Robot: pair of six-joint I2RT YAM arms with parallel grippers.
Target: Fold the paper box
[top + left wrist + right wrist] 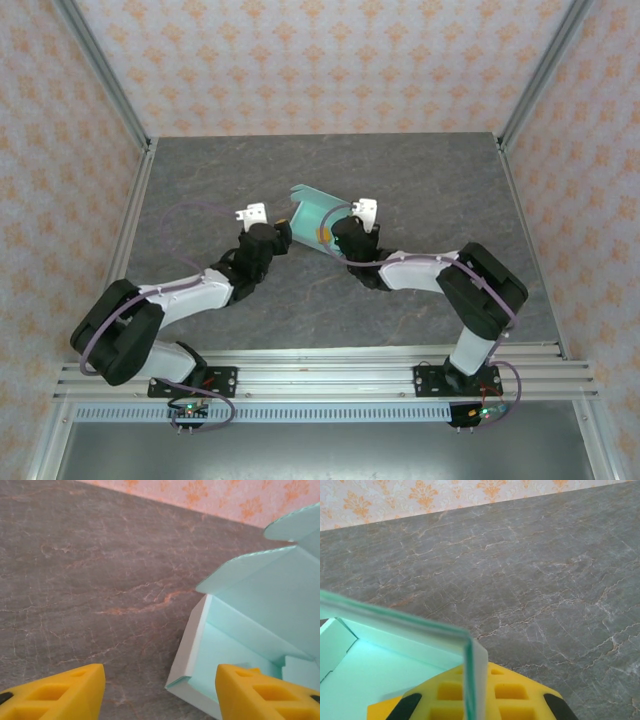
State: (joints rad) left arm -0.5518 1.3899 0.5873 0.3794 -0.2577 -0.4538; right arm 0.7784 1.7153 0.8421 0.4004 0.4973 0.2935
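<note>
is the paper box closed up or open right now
Open: the paper box has raised walls, but its flaps stand up and the inside shows.

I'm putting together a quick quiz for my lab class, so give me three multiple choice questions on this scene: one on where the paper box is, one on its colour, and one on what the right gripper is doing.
1. Where is the paper box?
A) on the rail by the arm bases
B) on the table, between the left gripper and the right gripper
C) in the far left corner

2. What colour is the paper box?
A) orange
B) black
C) pale mint

3. What state is the right gripper in?
A) shut on a wall of the paper box
B) open above bare table
C) shut on nothing

Answers:
1 B: the top view shows it between the two arms' tips.
2 C: every view shows mint card.
3 A: the right wrist view shows the card wall pinched between its yellow fingers.
</note>
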